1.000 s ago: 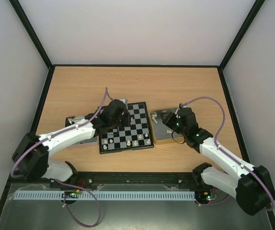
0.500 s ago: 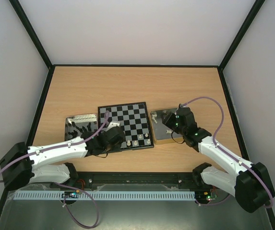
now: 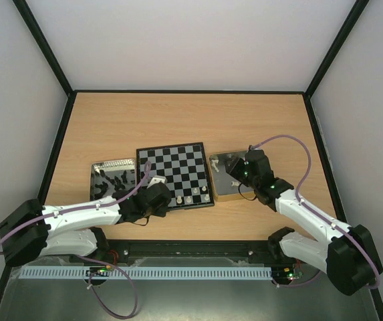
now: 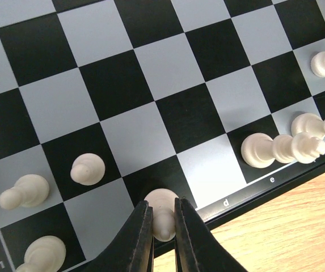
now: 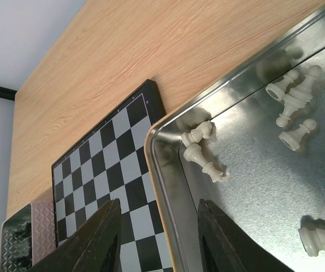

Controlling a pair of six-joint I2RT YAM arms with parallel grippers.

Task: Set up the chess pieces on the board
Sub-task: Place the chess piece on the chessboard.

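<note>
- One cream piece (image 4: 161, 199) stands on a dark square in the nearest row of the board (image 4: 151, 73), just beside the "d" mark (image 4: 226, 202).
- The left gripper (image 4: 163, 206) pinches it (probably to seat it squarely).
- The right gripper (image 5: 159, 207) hangs spread over the tin (image 5: 253, 170), probably choosing among the loose cream pieces (image 5: 199, 148).

1. Top camera: above and behind me, looking down on the whole table (image 3: 178, 120).
2. Left wrist camera: very close over the board's (image 4: 168, 68) near edge.
3. Right wrist camera: low, looking across a tin (image 5: 253, 170) toward that same board.
</note>
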